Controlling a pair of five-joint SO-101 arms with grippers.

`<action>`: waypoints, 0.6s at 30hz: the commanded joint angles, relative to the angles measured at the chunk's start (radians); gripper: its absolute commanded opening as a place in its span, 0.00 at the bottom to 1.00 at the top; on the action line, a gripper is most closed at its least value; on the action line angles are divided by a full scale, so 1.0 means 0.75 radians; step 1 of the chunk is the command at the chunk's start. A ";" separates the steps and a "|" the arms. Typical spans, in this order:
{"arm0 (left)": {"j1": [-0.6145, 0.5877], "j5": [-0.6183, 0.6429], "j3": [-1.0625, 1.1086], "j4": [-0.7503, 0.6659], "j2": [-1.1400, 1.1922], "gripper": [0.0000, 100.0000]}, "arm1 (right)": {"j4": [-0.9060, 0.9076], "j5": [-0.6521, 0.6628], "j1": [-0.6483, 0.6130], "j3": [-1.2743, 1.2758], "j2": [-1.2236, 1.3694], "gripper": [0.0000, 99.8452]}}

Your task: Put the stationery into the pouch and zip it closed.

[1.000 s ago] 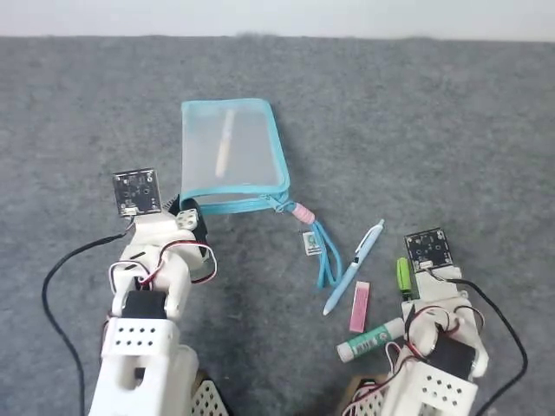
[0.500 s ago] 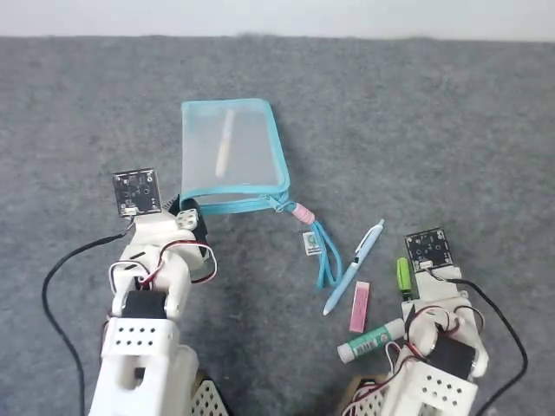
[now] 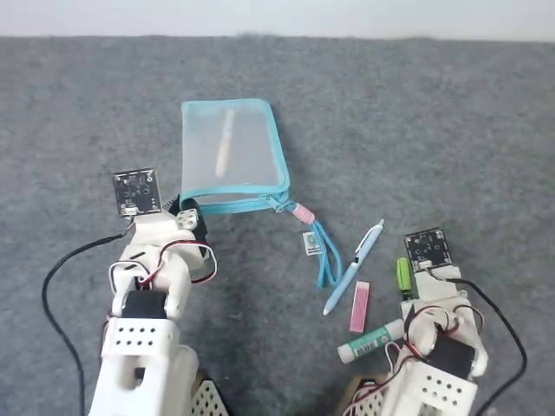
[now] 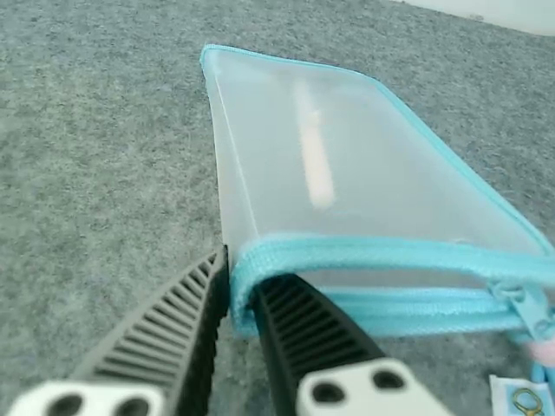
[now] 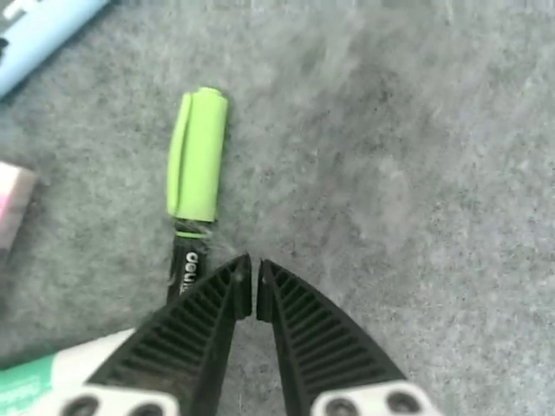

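Note:
A translucent pouch (image 3: 232, 154) with teal trim lies on the grey mat, with a pale stick-shaped item (image 3: 224, 149) inside it. My left gripper (image 4: 237, 299) is shut on the pouch's (image 4: 347, 199) near corner at the zipper edge. The zipper pull with pink tag and teal strap (image 3: 317, 243) trails to the right. A blue pen (image 3: 354, 267), a pink eraser (image 3: 359, 306), a glue stick (image 3: 371, 340) and a green-capped marker (image 3: 403, 276) lie by the right arm. My right gripper (image 5: 253, 284) is shut and empty, just beside the marker (image 5: 196, 169).
The grey felt mat (image 3: 451, 130) covers the whole table. Cables run from both arm bases at the near edge. Open mat lies to the right of the pouch and at the far side.

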 commanded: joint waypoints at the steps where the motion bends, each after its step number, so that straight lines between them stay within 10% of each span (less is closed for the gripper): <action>1: -0.012 -0.025 -0.019 -0.045 0.012 0.01 | -0.028 -0.006 -0.085 0.020 -0.003 0.01; 18: -0.010 -0.025 -0.019 -0.045 0.012 0.01 | -0.085 0.088 -0.101 -0.282 0.171 0.16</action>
